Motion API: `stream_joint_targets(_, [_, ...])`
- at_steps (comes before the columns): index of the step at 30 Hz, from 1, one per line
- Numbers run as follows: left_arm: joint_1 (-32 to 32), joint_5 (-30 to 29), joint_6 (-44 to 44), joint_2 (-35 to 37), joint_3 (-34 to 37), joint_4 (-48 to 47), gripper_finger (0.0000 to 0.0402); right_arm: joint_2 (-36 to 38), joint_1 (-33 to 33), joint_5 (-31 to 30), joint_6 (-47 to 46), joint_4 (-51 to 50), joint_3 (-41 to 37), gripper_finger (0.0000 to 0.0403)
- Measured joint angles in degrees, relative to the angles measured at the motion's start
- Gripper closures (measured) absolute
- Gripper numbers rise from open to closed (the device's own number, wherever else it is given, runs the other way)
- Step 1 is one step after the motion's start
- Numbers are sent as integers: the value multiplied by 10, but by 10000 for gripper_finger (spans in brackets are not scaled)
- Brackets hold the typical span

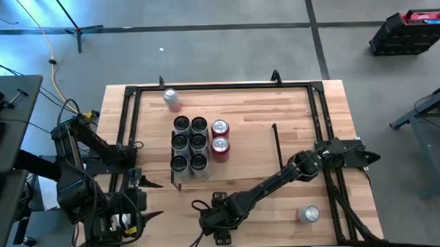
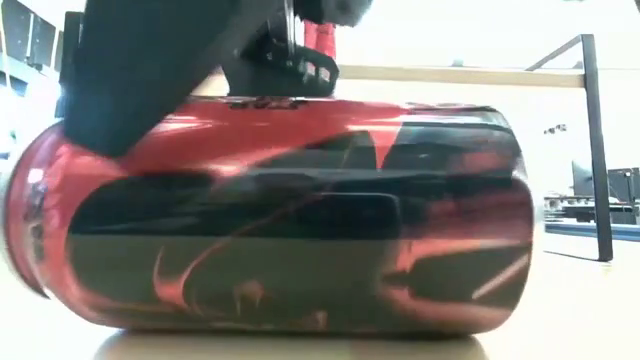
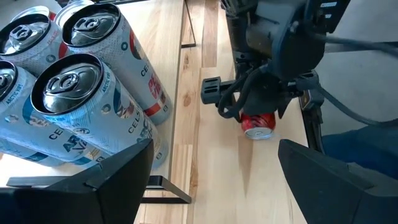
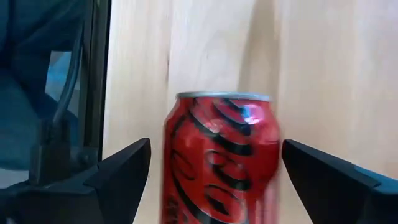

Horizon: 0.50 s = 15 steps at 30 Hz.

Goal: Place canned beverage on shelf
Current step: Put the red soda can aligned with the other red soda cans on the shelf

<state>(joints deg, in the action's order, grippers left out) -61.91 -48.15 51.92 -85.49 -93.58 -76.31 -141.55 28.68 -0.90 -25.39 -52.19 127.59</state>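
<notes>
A red can (image 4: 217, 162) lies on its side on the table near the front edge, and fills the low view (image 2: 290, 220). My right gripper (image 1: 218, 225) hangs over it, pointing steeply down. It is open, with one finger on each side of the can and a gap at both sides in the right wrist view. The shelf (image 1: 250, 155) stands at mid-table. Several silver-blue cans (image 1: 189, 145) and two red ones (image 1: 220, 137) stand upright on its left part. My left gripper (image 1: 145, 199) waits open at the front left, raised, facing the shelf cans (image 3: 68, 93).
A silver can (image 1: 308, 213) stands upright at the front right. Another can (image 1: 171, 98) stands near the far rail. Black rails (image 1: 219, 87) frame the tabletop. The right arm (image 1: 281, 178) stretches low across the front right of the table.
</notes>
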Motion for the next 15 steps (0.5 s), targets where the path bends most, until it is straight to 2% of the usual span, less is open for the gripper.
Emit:
stream_joint_targets(5, [0,0,3,0,0,0,67,-23,2,30,-1,-12,0,57])
stream_joint_targets(9, [0,0,3,0,0,0,67,-29,3,30,-16,-26,-1,59])
stream_joint_targets(15, [0,0,4,0,0,0,67,-25,9,-6,-16,-32,5,103])
